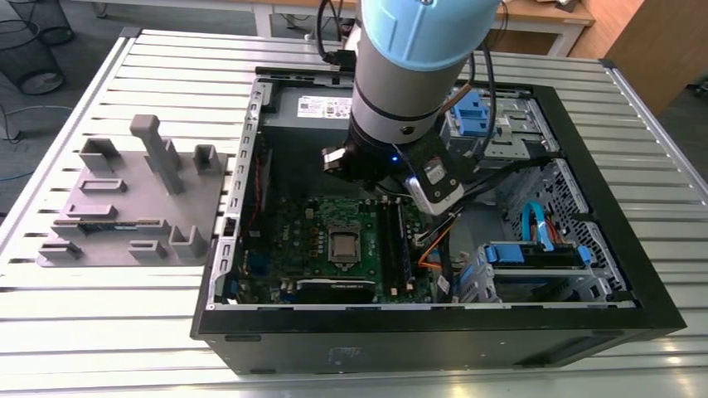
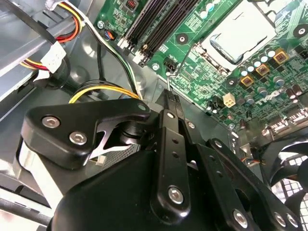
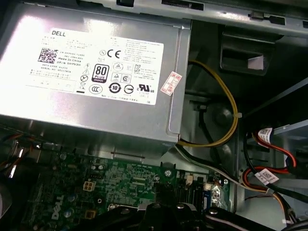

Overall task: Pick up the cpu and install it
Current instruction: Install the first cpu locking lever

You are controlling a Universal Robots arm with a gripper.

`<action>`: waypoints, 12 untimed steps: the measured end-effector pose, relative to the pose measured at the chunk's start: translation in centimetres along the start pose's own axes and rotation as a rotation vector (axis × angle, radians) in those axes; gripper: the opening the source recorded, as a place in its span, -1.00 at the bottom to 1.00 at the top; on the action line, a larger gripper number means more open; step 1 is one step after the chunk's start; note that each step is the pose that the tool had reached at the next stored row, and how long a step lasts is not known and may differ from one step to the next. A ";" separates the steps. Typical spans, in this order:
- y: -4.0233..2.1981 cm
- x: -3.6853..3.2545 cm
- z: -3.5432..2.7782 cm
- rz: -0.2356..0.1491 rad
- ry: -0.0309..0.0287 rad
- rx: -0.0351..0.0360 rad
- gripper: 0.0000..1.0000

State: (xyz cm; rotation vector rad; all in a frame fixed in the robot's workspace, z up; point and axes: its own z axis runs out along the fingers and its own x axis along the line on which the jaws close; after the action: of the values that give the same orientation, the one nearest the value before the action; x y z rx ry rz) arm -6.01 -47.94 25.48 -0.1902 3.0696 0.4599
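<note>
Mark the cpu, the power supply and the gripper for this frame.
cpu [image 2: 242, 32]: second wrist view, middle of its silvery metal top, seated on the motherboard.
power supply [image 3: 96, 103]: first wrist view, its grey labelled face.
gripper [image 2: 172, 98]: second wrist view, tips of its black fingers.

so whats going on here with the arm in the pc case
A single robot arm is reaching into an open computer case lying on a slatted table. Its gripper hangs with fingers closed together over the green motherboard, near the case wall beside the memory slots. The cpu appears to sit in its socket on the board, in the second wrist view. A grey fixture block stands on the table at the exterior view's left.
</note>
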 end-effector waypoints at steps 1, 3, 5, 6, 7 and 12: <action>-0.01 0.00 0.04 0.000 -0.0001 -0.0001 -0.79; -0.05 0.00 0.15 0.013 -0.0040 0.0006 -0.79; -0.07 0.01 0.26 0.036 -0.0107 0.0020 -0.79; -0.01 0.00 0.32 0.040 -0.0121 0.0024 -0.79; 0.06 0.00 0.39 0.042 -0.0126 0.0023 -0.79; 0.29 -0.02 0.79 0.045 -0.0135 0.0025 -0.79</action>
State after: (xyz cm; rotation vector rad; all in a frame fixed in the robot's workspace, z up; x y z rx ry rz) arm -6.01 -47.43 24.81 -0.1177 3.0667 0.4574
